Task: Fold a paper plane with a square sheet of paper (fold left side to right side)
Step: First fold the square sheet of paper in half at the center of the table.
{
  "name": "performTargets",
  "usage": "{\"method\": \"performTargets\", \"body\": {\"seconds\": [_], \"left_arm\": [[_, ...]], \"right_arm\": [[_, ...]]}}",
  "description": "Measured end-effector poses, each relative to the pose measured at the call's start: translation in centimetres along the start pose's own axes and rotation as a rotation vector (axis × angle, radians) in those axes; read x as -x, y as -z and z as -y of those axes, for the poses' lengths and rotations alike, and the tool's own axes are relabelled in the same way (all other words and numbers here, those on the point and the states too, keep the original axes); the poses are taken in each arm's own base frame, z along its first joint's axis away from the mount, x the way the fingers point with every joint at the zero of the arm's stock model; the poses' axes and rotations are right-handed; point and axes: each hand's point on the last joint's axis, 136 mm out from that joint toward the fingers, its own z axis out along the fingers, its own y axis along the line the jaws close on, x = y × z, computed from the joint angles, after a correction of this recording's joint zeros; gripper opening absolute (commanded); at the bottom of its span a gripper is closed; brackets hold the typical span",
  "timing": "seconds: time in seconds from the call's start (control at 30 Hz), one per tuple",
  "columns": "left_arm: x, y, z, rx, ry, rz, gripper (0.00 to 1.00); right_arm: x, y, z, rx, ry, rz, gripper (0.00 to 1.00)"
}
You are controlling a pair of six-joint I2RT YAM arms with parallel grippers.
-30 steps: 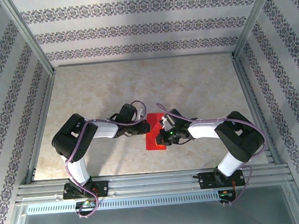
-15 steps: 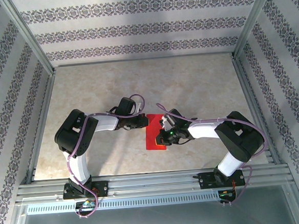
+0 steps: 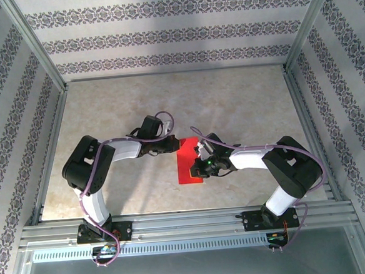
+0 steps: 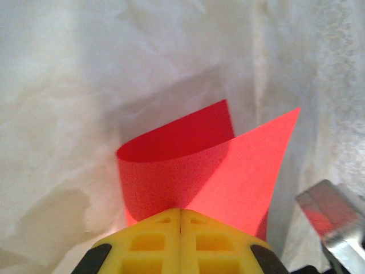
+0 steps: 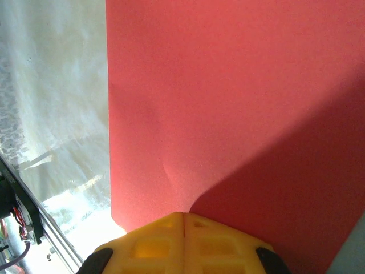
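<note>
Square sheet of paper [image 3: 186,167] is found on the table [image 3: 230,102] between both arms. Its left side is lifted and curled over, but no crease is pressed yet, so all later folds are judged to remain. Along this curled side the left gripper [image 3: 175,144] is moved, its fingers pressed together. The right gripper [image 3: 199,169], also closed, is laid against the sheet's right part. The open curl is revealed in the left wrist view, whereas from above the sheet looks like a flat narrow strip.

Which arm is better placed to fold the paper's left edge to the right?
Left. The left gripper, shut, moves along the square sheet of paper, its lifted flap curling over; the right gripper, shut, rests on the flat part.
</note>
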Motion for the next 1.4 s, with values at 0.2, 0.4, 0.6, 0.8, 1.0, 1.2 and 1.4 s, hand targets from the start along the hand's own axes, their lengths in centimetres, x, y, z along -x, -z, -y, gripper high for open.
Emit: {"method": "performTargets", "body": {"seconds": [0.2,0.4,0.6,0.8,1.0,1.2,1.4], "left_arm": [[-0.5,-0.3,0.7,-0.036,-0.005,-0.021,0.02],[-1.2,-1.4,-0.5,-0.02,0.011,-0.043,0.02],[-1.3,-1.7,-0.9,-0.011,0.013,-0.041,0.02],[-1.2,-1.8,-1.1,-0.007,0.016,-0.036,0.02],[-1.0,-1.8,-1.3,-0.012,0.035,-0.033,0.02],[-0.6,-1.9,-1.3,-0.034,0.069,-0.055,0.03],[-0.3,-2.1,-1.5,-0.063,0.124,-0.114,0.03]], "right_arm": [[0.0,0.0,0.0,-0.001,-0.001,-0.001,0.0],[0.0,0.0,0.0,-0.001,-0.002,-0.002,0.0],[0.0,0.0,0.0,-0.002,-0.002,-0.002,0.0],[0.0,0.0,0.0,-0.002,-0.001,-0.002,0.0],[0.0,0.0,0.0,-0.002,0.002,-0.002,0.0],[0.0,0.0,0.0,-0.002,0.002,-0.002,0.0],[0.0,0.0,0.0,-0.002,0.002,-0.002,0.0]]}}
